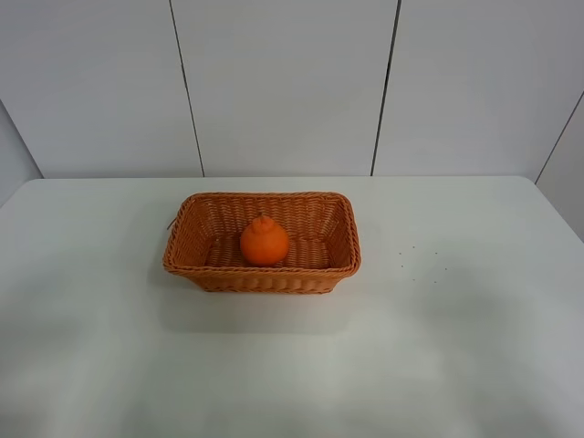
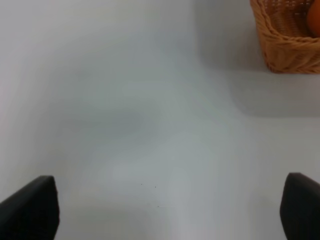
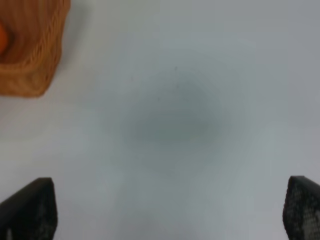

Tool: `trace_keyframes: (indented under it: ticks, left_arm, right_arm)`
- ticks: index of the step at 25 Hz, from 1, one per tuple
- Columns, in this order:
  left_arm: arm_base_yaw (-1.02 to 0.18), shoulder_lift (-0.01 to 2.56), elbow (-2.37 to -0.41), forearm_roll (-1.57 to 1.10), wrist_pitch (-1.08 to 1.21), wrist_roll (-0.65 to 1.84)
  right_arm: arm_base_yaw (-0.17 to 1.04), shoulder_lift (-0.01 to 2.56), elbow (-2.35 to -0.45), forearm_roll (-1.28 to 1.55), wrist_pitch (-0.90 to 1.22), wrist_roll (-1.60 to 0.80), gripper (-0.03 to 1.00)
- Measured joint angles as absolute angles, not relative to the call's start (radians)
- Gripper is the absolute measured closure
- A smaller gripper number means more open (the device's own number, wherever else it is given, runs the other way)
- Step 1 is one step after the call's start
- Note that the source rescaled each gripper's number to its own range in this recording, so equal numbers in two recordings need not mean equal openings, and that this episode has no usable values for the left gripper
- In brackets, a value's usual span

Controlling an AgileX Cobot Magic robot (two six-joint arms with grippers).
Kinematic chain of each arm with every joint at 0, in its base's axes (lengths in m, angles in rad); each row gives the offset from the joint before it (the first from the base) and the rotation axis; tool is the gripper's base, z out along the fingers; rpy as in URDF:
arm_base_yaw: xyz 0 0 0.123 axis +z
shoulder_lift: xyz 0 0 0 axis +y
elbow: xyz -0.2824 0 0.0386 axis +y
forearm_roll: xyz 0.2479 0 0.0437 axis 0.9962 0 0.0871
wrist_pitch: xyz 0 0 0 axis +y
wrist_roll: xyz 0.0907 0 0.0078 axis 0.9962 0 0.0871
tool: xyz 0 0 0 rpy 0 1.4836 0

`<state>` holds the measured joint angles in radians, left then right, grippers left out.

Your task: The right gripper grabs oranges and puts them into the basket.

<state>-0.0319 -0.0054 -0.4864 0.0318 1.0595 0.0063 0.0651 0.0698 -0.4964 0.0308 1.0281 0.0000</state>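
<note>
Counter (image 1: 474, 347): a white surface filling the lower half of the exterior high view, with pale wall panels behind it. A few tiny dark specks sit to the right of the basket; otherwise only the basket stands on it.

Basket (image 1: 263, 277): woven, orange-brown, rectangular, with sloping sides and a braided rim, standing near the middle of the counter. One corner of it shows in the left wrist view (image 2: 287, 47), and another in the right wrist view (image 3: 35, 65).

Orange (image 1: 265, 242): one bright fruit with a raised knob on top, resting on the basket floor roughly at its centre, apart from all four walls. Only slivers of it show at the edges of the wrist views.

Right gripper (image 3: 170, 210): jaws spread wide apart and empty, only the two dark tips visible at the lower corners of its wrist view. It hangs over bare counter, well apart from the basket.

Left gripper (image 2: 170, 210): jaws likewise wide apart, holding nothing, over bare counter on the other side of the basket.

Task state: by my reading the placing is done, since no other fruit is visible on the counter.

Step in hand, done well: I would keep the right arm clear of the braided rim, with its jaws left spread, so nothing catches the wicker or nudges the basket.

Risk: low; a clipped basket corner could slide the basket.
</note>
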Motion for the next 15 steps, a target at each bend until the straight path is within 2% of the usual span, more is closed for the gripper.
trace_keyframes:
  ticks: [4,15]
  left_arm:
    - [-0.032,-0.005,-0.486,0.032,1.06,0.006]
    - [-0.032,-0.005,-0.486,0.032,1.06,0.006]
  right_arm:
    - [0.065,-0.002,-0.496,0.0,1.027,0.027,-0.03]
    - [0.065,-0.005,-0.496,0.0,1.027,0.034,-0.03]
